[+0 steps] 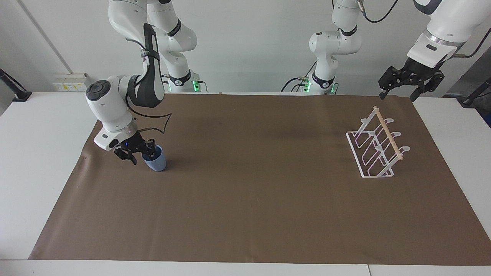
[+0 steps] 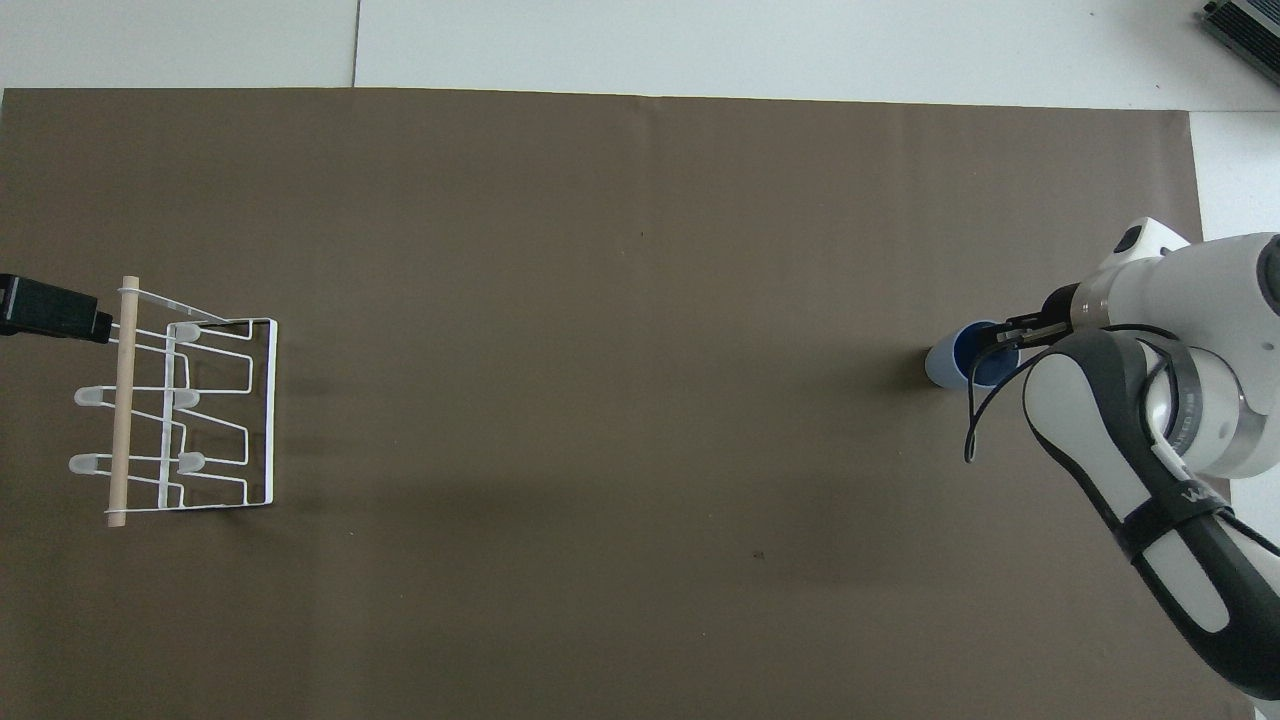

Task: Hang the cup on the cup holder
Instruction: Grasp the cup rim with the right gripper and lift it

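Toward the right arm's end of the counter (image 1: 46, 161), on the brown mat (image 1: 253, 191), stands the cup (image 1: 155, 161), a small light-blue tumbler, upright with its mouth up. The right hand (image 1: 141, 150) is down at it, pointing nearly straight down, with one finger (image 1: 151, 147) dipped inside the mouth and the other finger (image 1: 132, 157) outside the wall on the side toward the counter's right-arm end, so the cup's rim lies between them. Whether the fingers press the wall or merely straddle it I cannot tell. In the overhead view the cup (image 2: 970, 355) shows its dark-blue inside, with the right hand (image 2: 1015, 328) covering the edge of the rim and a black cable (image 2: 985, 405) looping down from the wrist across the cup.

Well apart, toward the left arm's end of the mat, sits the cup holder (image 1: 378, 145), a white wire rack on a rectangular base, its loop prongs slanting and a light wooden rod (image 1: 388, 132) running along its top. No cup is on it. From overhead the cup holder (image 2: 200, 415) lies with the rod on the side toward the counter's edge.

The left hand (image 1: 408, 82) waits high in the air by the cup holder, at the middle of the mat's left-arm end, its fingers spread and holding nothing; overhead only its dark tip (image 2: 50, 312) shows, just beside the rod's end.
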`<state>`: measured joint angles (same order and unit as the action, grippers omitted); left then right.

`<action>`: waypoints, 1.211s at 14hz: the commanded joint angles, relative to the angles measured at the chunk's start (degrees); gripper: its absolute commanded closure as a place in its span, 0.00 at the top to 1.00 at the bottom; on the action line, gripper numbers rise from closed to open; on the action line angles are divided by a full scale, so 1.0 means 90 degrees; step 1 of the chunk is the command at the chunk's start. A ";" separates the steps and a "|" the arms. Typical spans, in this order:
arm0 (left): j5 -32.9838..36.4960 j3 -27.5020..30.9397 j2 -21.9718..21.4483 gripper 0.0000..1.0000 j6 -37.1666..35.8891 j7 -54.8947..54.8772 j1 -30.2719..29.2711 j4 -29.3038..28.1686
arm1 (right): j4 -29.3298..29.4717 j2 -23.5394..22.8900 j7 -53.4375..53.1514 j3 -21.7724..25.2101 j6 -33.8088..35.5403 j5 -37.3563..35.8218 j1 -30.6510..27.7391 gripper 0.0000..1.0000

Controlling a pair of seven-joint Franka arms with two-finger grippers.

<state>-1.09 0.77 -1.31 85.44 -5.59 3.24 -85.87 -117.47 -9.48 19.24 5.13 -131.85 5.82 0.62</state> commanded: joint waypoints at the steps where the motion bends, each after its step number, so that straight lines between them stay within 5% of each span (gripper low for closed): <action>1: 0.0121 -0.0027 -0.0167 1.00 -0.0011 -0.0082 -0.0048 -0.0186 | -0.0053 0.0086 0.0235 -0.0053 -0.0037 0.0445 -0.0089 0.22; 2: 0.0121 -0.0027 -0.0167 1.00 -0.0011 -0.0082 -0.0048 -0.0186 | -0.0053 0.0086 0.0225 -0.0053 -0.0037 0.0553 -0.0079 0.00; 12: 0.0121 -0.0027 -0.0167 1.00 -0.0011 -0.0082 -0.0048 -0.0186 | 0.1039 0.0505 0.0060 -0.0285 0.1006 0.0817 0.0038 0.00; 17: 0.0121 -0.0027 -0.0167 1.00 -0.0011 -0.0082 -0.0048 -0.0186 | 0.2202 0.0477 -0.0945 -0.0355 0.2256 0.1762 0.0135 0.00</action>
<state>-1.09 0.77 -1.31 85.44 -5.59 3.24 -85.87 -101.45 -4.09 13.67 2.00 -114.96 17.85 1.56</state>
